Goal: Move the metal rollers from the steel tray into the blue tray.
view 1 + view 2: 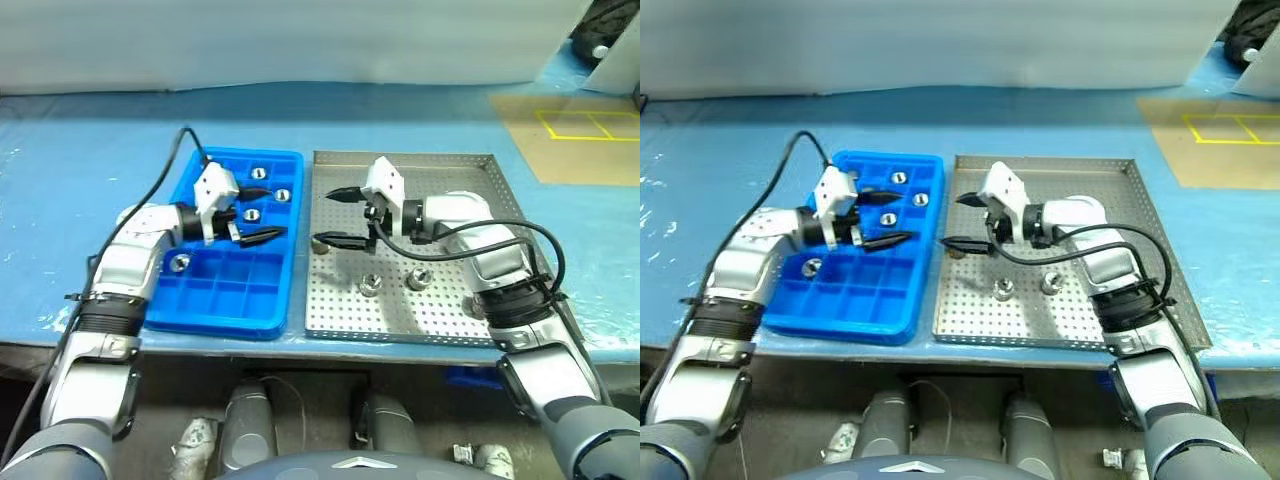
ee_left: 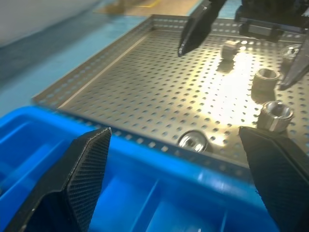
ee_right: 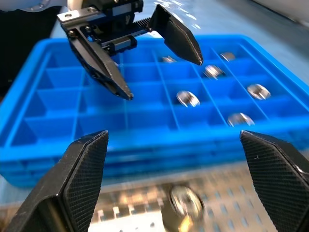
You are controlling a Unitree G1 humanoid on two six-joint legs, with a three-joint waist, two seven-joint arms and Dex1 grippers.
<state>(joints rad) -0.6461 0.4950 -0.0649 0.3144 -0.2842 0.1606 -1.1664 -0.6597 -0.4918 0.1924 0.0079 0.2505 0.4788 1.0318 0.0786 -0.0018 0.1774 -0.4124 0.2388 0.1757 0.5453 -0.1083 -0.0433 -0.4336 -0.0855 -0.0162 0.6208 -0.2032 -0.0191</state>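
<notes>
The blue tray lies left of the steel tray on a blue table. Several metal rollers rest in its compartments. Five more rollers stand on the steel tray's perforated floor: one by its left rim, two nearer the front, two farther right. My left gripper hovers open and empty over the blue tray's right side, pointing toward the steel tray. My right gripper hovers open and empty over the steel tray's left part, facing the left gripper across the two rims.
A brown mat with yellow tape lines lies at the far right. A black cable arcs from my left arm over the table. Both trays sit close to the table's front edge.
</notes>
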